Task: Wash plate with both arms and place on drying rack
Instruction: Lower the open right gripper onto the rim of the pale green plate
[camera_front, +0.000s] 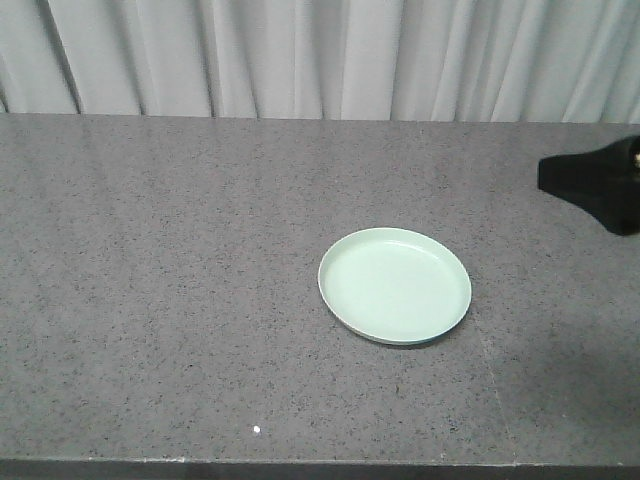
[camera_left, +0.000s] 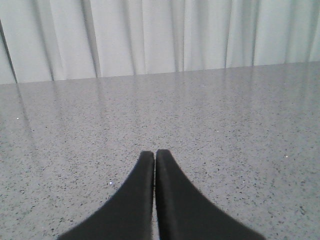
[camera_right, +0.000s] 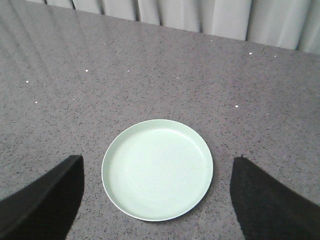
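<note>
front view: one plate (camera_front: 395, 285) on counter (camera_front: 150, 300); one arm (camera_front: 598, 185) at right edge.

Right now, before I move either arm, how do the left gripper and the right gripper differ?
The left gripper has its fingers pressed together, while the right gripper has its fingers spread wide. Ahead of the left gripper lies only bare countertop. The right gripper looks down on the plate, which its wrist view frames between its fingers. Both have black fingers, and neither touches the plate.
</note>
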